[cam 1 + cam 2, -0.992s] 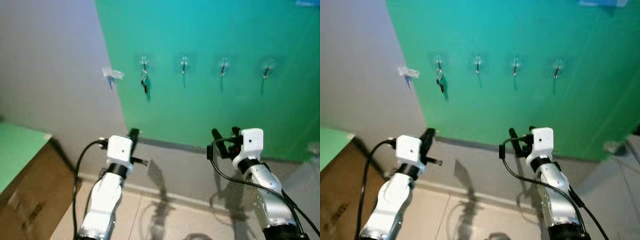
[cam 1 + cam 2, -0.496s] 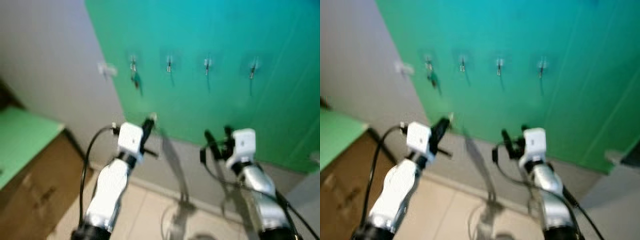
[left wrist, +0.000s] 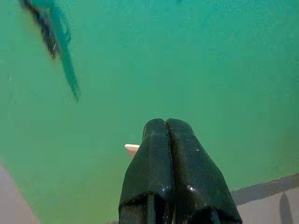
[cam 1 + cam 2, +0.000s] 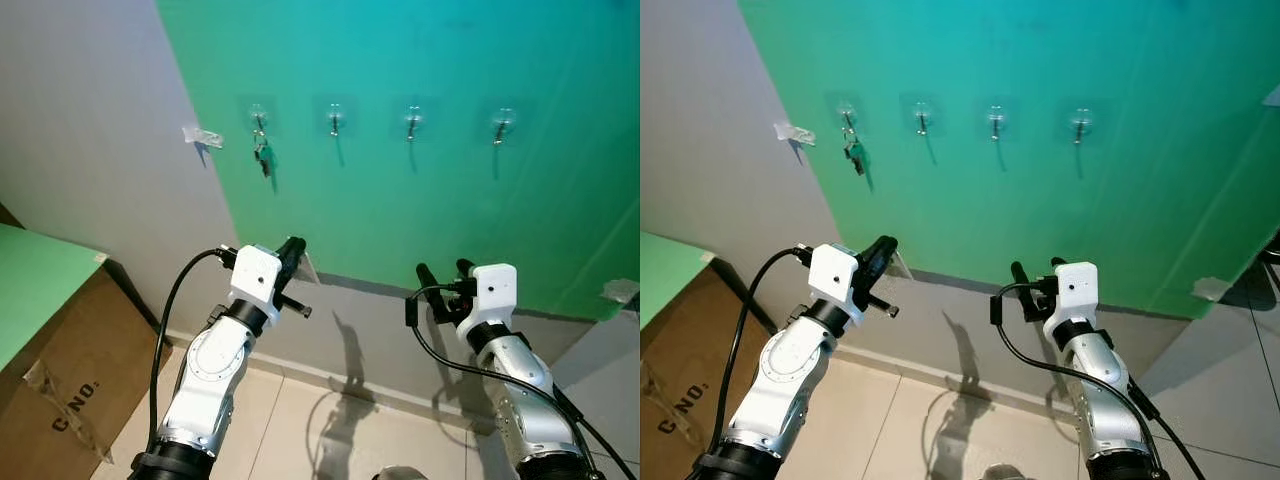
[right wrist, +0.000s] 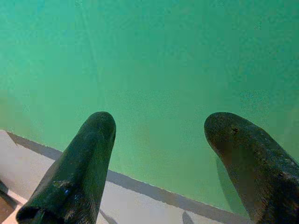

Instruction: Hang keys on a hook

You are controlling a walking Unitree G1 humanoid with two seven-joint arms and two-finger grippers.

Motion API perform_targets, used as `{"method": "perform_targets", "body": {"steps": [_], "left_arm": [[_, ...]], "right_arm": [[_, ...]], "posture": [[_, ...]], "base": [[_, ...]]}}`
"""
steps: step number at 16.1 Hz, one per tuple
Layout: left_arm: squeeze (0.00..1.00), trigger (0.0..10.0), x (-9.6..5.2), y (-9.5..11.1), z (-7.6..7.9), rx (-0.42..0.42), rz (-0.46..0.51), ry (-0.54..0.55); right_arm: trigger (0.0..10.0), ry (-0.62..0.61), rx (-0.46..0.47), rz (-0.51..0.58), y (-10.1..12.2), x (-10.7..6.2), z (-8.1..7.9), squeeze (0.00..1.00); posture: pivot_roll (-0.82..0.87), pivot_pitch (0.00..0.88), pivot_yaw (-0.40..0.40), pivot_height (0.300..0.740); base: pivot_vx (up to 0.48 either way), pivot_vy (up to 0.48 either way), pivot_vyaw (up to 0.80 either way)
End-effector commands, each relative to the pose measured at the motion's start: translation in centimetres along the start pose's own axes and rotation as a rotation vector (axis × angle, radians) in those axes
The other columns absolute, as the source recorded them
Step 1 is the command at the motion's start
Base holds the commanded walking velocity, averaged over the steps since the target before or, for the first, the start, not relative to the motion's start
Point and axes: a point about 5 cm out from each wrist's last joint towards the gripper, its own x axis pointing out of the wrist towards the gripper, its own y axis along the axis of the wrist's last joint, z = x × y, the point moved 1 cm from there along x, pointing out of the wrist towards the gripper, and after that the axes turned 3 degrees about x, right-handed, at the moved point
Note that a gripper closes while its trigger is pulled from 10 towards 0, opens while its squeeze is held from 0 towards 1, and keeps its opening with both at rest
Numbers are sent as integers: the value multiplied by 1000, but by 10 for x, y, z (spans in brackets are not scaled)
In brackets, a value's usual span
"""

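A row of several clear hooks runs across the green wall panel (image 4: pixel 420 200). A bunch of keys (image 4: pixel 262 152) hangs from the leftmost hook (image 4: pixel 258 116); the keys (image 3: pixel 46 29) also appear in the left wrist view. The hooks to its right, such as the second one (image 4: pixel 336 118), are bare. My left gripper (image 4: pixel 291 251) is shut with nothing in it, well below the keys and close to the wall. My right gripper (image 4: pixel 444 274) stands open and empty, lower right, also facing the wall.
A cardboard box (image 4: pixel 60 390) with a green top stands at the left on the tiled floor (image 4: pixel 330 430). A strip of tape (image 4: pixel 202 136) sticks to the grey wall left of the panel. A grey skirting band (image 4: pixel 380 330) runs below the green panel.
The camera has swung, so the hooks now sit further left and higher in view. My left arm has risen closer to the wall. The keys stay on the leftmost hook.
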Motion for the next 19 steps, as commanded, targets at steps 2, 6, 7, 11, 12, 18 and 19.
{"method": "perform_targets", "body": {"steps": [2,6,7,11,12,18,19], "left_arm": [[0,0,-1,-11,-8,-68,-52,21],[0,0,2,-15,2,-134,-66,5],[0,0,2,-16,4,-135,-70,-6],[0,0,7,-13,9,-121,-68,-39],[0,0,7,-12,7,-129,-68,-39],[0,0,2,-12,8,-102,-67,-53],[0,0,3,-10,12,-117,-64,-74]], "right_arm": [[10000,-1,20,4,-3,0,-3,0],[10000,7,44,-5,-8,2,-9,0],[10000,8,44,-7,-8,2,-9,0],[10000,-20,39,15,-5,5,-6,0],[10000,-23,30,29,-3,6,-8,0],[10000,32,13,29,-2,10,-21,0],[10000,19,23,28,-2,10,-19,0]], "posture": [[-278,0,100,740],[-250,0,89,740],[-249,0,88,740],[-257,0,115,740],[-272,0,126,740],[-250,0,92,740],[-257,0,95,740]], "base": [[0,0,-572],[0,0,-572],[0,0,-569],[0,0,-586],[0,0,0],[0,0,0],[0,0,-581]]}}
